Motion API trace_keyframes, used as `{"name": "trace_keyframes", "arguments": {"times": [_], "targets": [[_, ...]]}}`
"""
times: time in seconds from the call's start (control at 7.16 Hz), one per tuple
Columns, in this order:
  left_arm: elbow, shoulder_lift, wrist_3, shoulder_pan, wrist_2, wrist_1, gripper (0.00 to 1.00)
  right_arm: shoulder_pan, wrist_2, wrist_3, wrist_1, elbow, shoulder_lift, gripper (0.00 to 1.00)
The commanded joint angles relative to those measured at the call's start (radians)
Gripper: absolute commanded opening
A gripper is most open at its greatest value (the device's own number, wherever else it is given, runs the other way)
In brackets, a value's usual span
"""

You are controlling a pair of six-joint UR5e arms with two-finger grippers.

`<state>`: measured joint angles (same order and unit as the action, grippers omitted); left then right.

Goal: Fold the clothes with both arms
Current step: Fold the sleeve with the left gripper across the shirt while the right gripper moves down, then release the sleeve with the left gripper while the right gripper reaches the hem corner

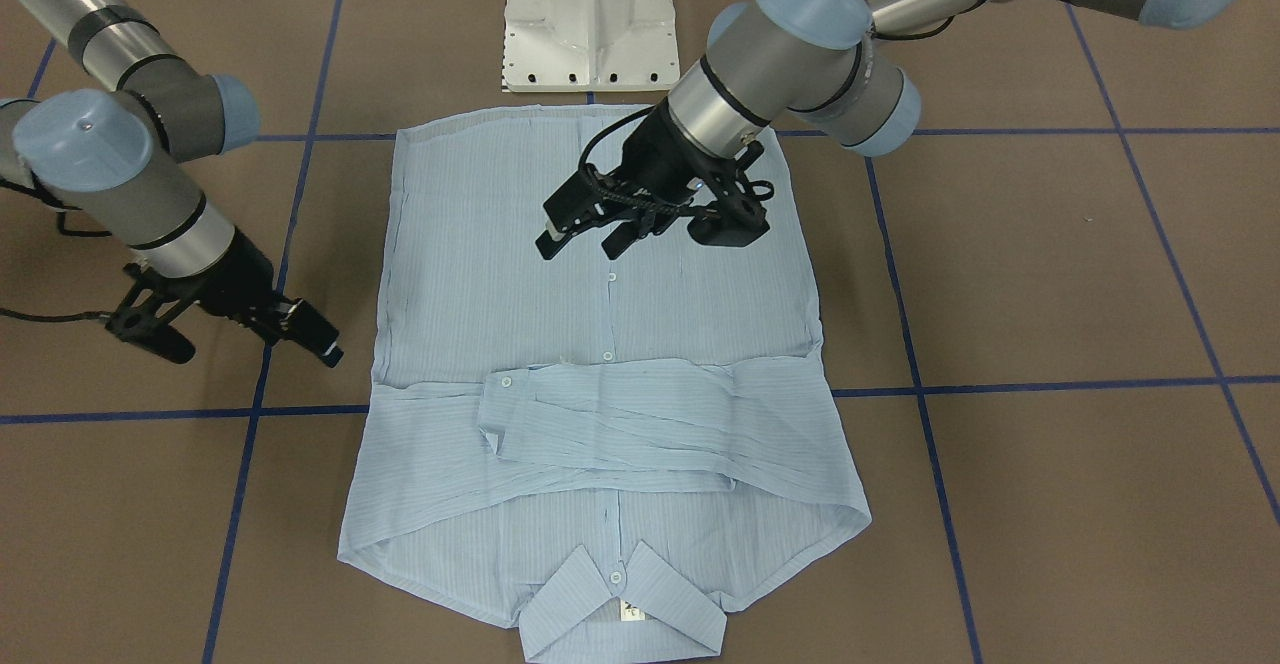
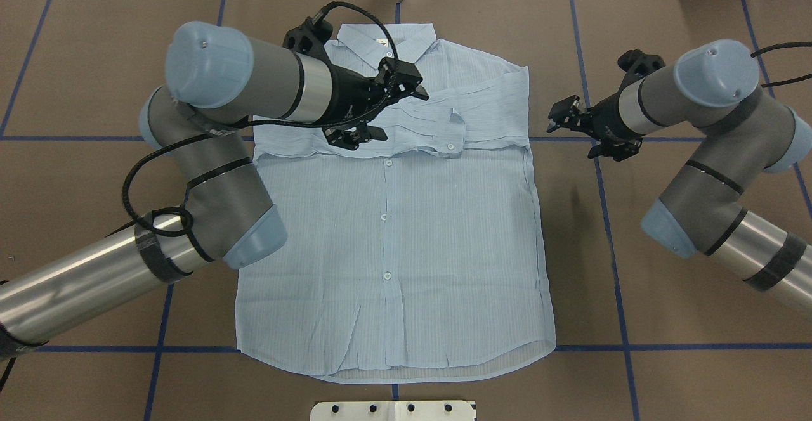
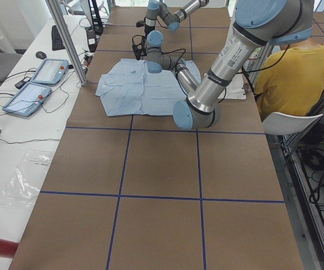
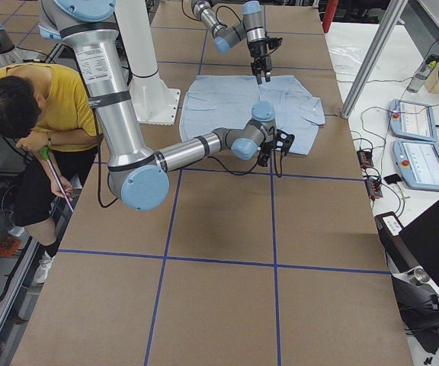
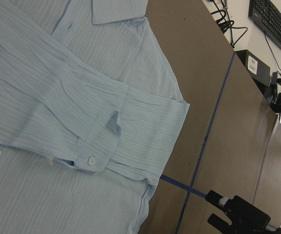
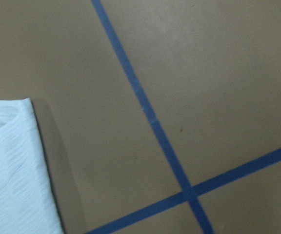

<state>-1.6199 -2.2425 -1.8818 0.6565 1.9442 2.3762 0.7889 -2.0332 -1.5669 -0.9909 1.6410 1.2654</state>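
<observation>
Hovering over the chest of the one shirt (image 2: 393,250), my left fingers (image 2: 399,115) stood well apart and held nothing. That shirt lay flat and buttoned, front up, on the brown worktop (image 2: 666,28), with its collar (image 2: 387,34) on the side away from my base and its hem nearest me. Its two sleeves (image 2: 488,123) were folded across the chest, one over the other. One cuff (image 2: 453,132) lay on top and showed a single white button. Three more buttons (image 2: 383,217) showed down the placket below the sleeves. My right fingers (image 2: 558,116) hung over the worktop just beside the shirt's right edge, clear of the cloth, wide apart and empty. Blue tape lines (image 2: 698,347) crossed the worktop in a grid.
</observation>
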Motion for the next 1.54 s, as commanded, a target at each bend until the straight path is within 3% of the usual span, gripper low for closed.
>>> {"name": "trace_keyframes", "arguments": {"times": [0.0,0.14,0.28,0.42,0.56,0.84,1.4], "targets": [[-0.16,0.131,-0.032,-0.003,-0.004,0.029,1.0,-0.174,0.088,-0.097,-0.027,0.138,0.055,1.0],[-0.15,0.148,-0.058,-0.006,-0.002,0.037,0.94,-0.301,0.213,-0.128,-0.032,0.219,0.159,1.0],[-0.146,0.15,-0.037,-0.005,-0.004,0.067,0.95,-0.415,0.325,-0.14,-0.07,0.334,0.237,1.0],[-0.147,0.165,0.033,-0.005,-0.002,0.099,0.93,-0.503,0.408,-0.207,-0.279,0.435,0.233,1.0],[-0.156,0.178,0.026,-0.005,-0.005,0.104,0.99,-0.554,0.456,-0.279,-0.384,0.479,0.223,1.0],[-0.175,0.229,0.016,-0.006,-0.002,0.101,0.99,-0.641,0.525,-0.346,-0.394,0.476,0.232,1.0],[-0.167,0.247,0.021,-0.012,0.004,0.061,0.99,-0.674,0.528,-0.397,-0.396,0.453,0.244,0.94]]}}
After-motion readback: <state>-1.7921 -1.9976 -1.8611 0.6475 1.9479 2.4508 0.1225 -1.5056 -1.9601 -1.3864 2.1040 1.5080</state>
